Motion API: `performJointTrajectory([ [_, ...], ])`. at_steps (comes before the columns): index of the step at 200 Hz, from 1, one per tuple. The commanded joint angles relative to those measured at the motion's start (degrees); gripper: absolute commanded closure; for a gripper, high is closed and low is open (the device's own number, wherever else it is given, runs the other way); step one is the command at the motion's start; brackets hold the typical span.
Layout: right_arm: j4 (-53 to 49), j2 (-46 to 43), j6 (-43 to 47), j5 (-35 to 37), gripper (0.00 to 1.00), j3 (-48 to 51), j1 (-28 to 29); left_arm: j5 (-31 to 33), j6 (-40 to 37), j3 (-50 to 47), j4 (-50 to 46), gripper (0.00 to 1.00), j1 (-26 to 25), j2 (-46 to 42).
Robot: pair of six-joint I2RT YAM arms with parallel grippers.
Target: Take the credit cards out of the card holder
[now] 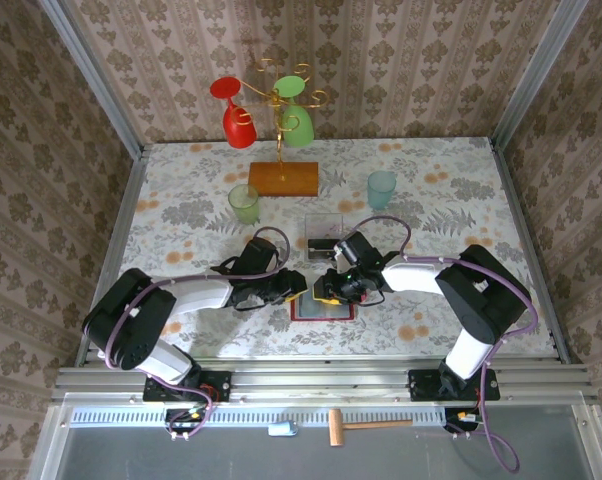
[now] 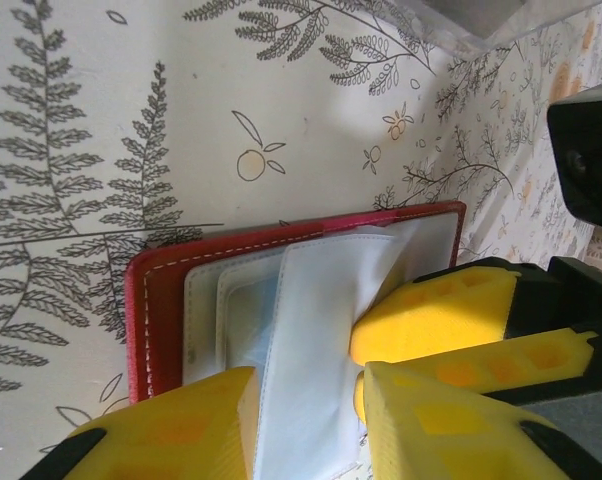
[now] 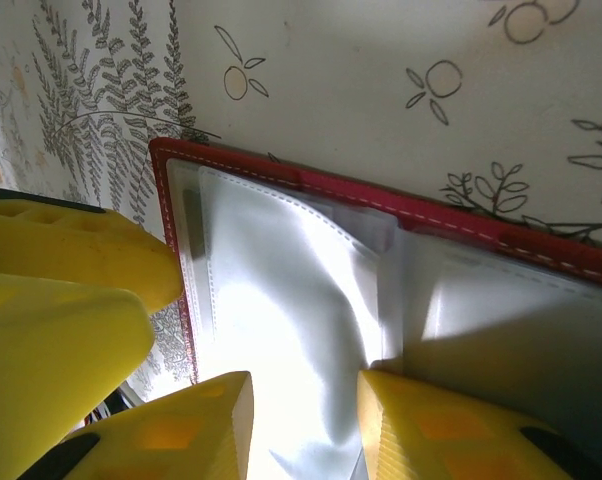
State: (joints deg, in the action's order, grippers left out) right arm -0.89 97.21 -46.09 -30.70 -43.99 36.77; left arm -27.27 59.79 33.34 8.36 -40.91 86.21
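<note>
- Here, the red card holder (image 1: pixel 322 317) lay spread open on the bench (image 1: pixel 181 200).
- The left gripper (image 2: pixel 309 380) stood narrowly open, astride a whitish pocket (image 2: pixel 321 290).
- The right gripper (image 3: pixel 303 385), facing it, was parted as narrowly around a pocket, not closed on it.

From up high and behind the two arm bases, the overhead camera looks down and forward over the whole table (image 1: pixel 181 200) to the papered back wall (image 1: pixel 381 70), standing well off. The wrist cameras sit very close, each looking down along its arm: one past the left fingers (image 2: pixel 181 430), the other past the right fingers (image 3: pixel 451 430), from opposite sides. All three views share the red wallet (image 1: pixel 321 316).
</note>
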Motion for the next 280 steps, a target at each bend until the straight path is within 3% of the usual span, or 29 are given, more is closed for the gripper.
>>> performJointTrajectory([
  [1, 0.4, 0.4, -0.8, 0.8, 0.67, 1.9, -0.5, -0.8, 0.5, -0.6, 0.4, 0.66, -0.5, 1.2],
  [95, 3.3, 1.4, -1.6, -0.8, 0.7, 3.5, -1.7, -1.0, -0.9, 1.2, -2.7, 0.66, -1.2, 3.3],
  [154, 3.5, 1.3, -1.6, -1.0, 0.71, 3.7, -2.1, -1.6, -0.7, 2.4, -2.5, 0.78, -1.6, 3.4],
  [188, 3.3, 0.6, -1.6, -1.0, 0.71, 3.6, -2.1, -1.6, -0.7, 2.3, -3.0, 0.79, -1.6, 2.6],
  [280, -10.8, -9.0, -1.6, 4.3, 0.63, -1.4, -2.1, -2.0, -0.7, 2.2, -2.3, 0.79, -1.6, 3.3],
])
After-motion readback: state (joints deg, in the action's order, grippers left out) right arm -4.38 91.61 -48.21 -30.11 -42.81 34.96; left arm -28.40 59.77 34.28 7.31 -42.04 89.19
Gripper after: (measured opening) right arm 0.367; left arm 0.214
